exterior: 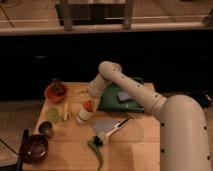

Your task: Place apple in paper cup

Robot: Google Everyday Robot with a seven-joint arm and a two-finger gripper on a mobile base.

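The white paper cup stands upright on the wooden table, left of centre. The red-orange apple sits at the cup's mouth. My gripper reaches down from the arm's elbow and is right over the apple, touching or almost touching it. I cannot tell whether it still holds the apple.
An orange bowl stands at the back left. A yellow-green disc and a yellow piece lie left of the cup. A grey metal cup and a maroon bowl stand front left. A green pepper and a grey cloth with a knife lie in front. A green board is behind.
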